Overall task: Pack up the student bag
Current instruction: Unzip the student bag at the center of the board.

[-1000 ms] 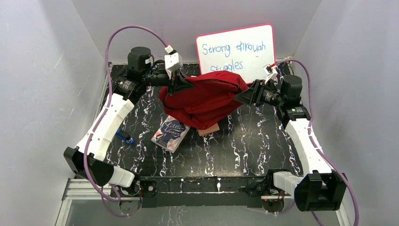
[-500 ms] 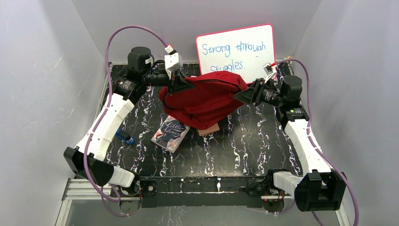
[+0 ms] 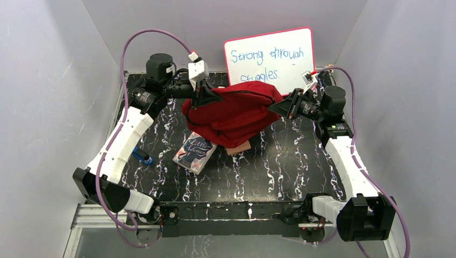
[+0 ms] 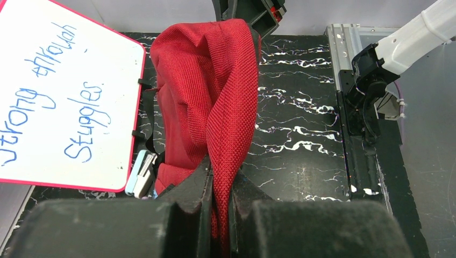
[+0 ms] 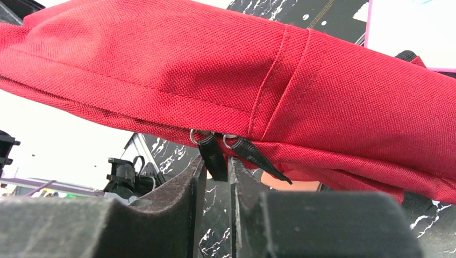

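Note:
The student bag [image 3: 231, 110], a soft red backpack, hangs lifted above the back of the table between both arms. My left gripper [image 3: 207, 97] is shut on a fold of its red fabric [image 4: 226, 123], pinched between the jaws [image 4: 219, 169]. At the bag's right end, my right gripper [image 3: 274, 109] stands narrowly open [image 5: 215, 161]. Two black zipper pulls hang from the bag's seam [image 5: 269, 70]. One pull [image 5: 214, 156] dips between my right fingertips, with a gap still showing below it. The other pull [image 5: 255, 157] lies outside the jaws.
A book [image 3: 194, 152] lies on the black marbled table in front of the bag. A tan wallet [image 3: 239, 149] peeks from under the bag. A blue item [image 3: 143, 156] sits beside the left arm. A whiteboard [image 3: 269, 56] leans on the back wall.
My right gripper has narrowed its jaws around the zipper pull and shifted slightly up and left toward the bag. The left gripper and the bag have held still.

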You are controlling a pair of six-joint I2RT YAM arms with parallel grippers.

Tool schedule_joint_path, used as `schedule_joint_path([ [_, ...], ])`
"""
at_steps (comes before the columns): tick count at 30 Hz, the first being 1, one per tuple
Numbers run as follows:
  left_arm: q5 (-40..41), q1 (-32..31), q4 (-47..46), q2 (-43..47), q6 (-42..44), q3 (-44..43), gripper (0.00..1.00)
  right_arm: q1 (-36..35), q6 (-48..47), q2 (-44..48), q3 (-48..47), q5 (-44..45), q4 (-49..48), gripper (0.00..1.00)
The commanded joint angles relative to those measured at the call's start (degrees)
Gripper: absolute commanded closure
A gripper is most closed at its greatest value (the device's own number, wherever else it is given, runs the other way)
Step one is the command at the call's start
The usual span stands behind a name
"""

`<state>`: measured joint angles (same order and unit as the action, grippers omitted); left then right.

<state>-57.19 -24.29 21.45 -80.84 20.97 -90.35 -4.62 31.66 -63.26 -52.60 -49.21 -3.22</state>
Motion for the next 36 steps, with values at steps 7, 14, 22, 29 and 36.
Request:
schedule_joint_path([
  [7,-2.4,-0.4,-1.6,2.0,-0.6,0.6,1.00,-0.2,-1.4,0.5,-1.3,3.0,1.7,1.00],
  [14,-1.9,-0.6,-2.0,1.7,-1.4,1.3,1.00,-0.2,-3.7,1.1,-4.5,1.7,7.7,1.00],
  [22,0.4,-1.7,-2.3,1.2,-1.7,2.5,1.00,-1.1,-4.3,0.6,-10.6,-4.4,12.3,1.00],
  [29,3.4,-3.4,-2.3,-0.5,-2.1,2.6,1.00,-3.5,-4.8,-0.3,-17.2,-6.8,18.0,1.00],
  [36,5.9,-5.7,-2.2,-2.3,-2.4,1.8,1.00,-9.7,-5.6,-2.8,-22.5,-5.3,20.0,1.00],
])
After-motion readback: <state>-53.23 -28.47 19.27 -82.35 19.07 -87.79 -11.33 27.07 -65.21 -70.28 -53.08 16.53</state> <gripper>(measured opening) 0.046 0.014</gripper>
